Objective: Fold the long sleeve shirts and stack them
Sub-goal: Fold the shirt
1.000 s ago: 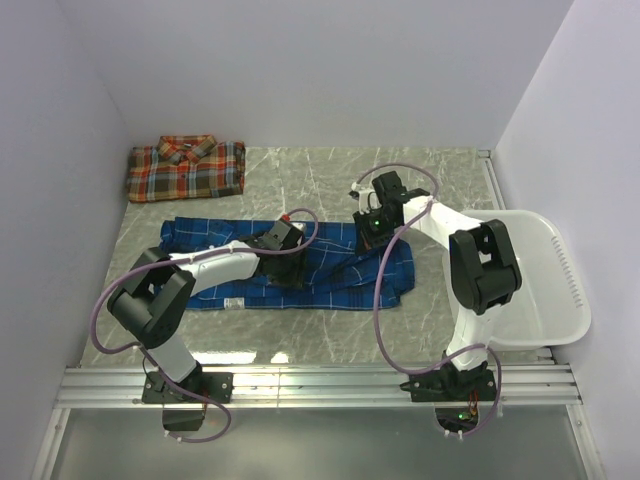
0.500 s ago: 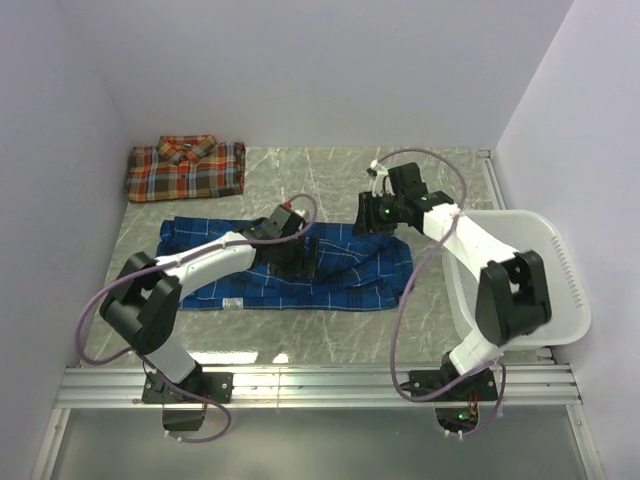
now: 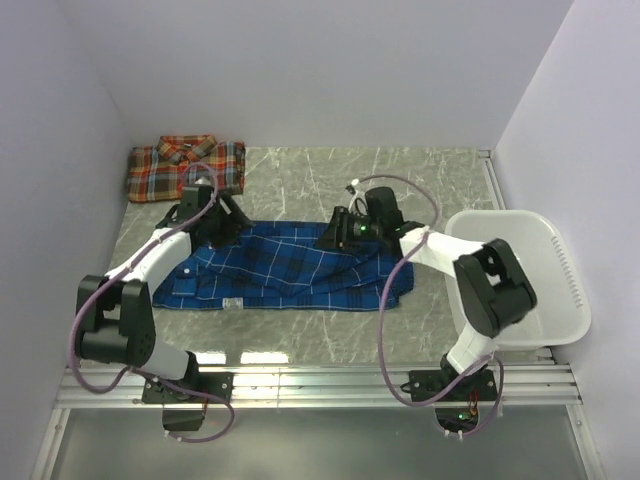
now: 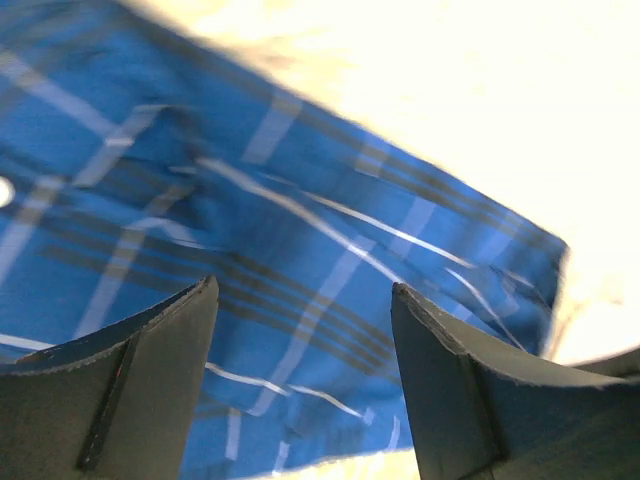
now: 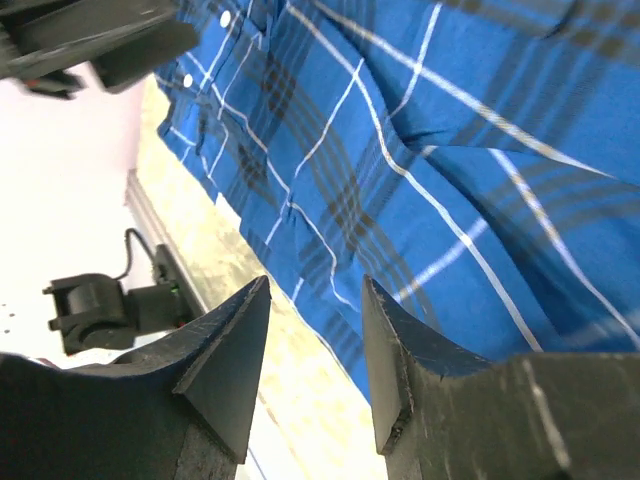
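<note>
The royal blue plaid shirt lies spread across the middle of the marble table; it fills the left wrist view and the right wrist view. The red-orange plaid shirt lies folded at the far left corner. My left gripper is open and empty over the blue shirt's far left edge. My right gripper is open and empty over the shirt's far middle edge.
A white plastic basket stands at the right side of the table. Bare marble lies behind the blue shirt and in front of it. Pale walls close in the left, back and right.
The left arm swung from the shirt's middle to its far left edge. The right gripper moved left along the far edge. The blue shirt now lies spread wider and flatter.
</note>
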You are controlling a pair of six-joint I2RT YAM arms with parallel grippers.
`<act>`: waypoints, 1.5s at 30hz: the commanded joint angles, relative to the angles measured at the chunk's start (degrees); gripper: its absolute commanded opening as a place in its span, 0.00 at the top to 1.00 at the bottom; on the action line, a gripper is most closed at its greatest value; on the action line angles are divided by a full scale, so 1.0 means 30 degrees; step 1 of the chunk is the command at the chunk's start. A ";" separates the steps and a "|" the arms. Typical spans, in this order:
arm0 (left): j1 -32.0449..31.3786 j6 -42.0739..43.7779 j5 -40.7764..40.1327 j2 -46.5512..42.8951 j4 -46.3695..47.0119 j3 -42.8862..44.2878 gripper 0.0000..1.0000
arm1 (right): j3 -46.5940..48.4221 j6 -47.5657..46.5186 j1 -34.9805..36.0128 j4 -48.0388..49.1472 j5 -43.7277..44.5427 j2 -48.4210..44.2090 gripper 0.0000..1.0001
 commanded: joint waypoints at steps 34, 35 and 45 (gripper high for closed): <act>0.6324 -0.2212 0.0481 -0.0299 0.0876 -0.2779 0.24 | 0.0005 0.1740 -0.2286 -0.0996 0.4715 -0.0703 0.46; 0.6324 -0.2329 0.0510 -0.0152 0.1022 -0.2838 0.25 | 0.0151 0.2089 -0.2314 -0.0531 0.4715 -0.0380 0.46; 0.6821 -0.3092 0.0656 0.1431 0.1932 -0.3980 0.27 | -0.0285 0.2152 -0.2782 -0.2573 0.7759 0.1616 0.47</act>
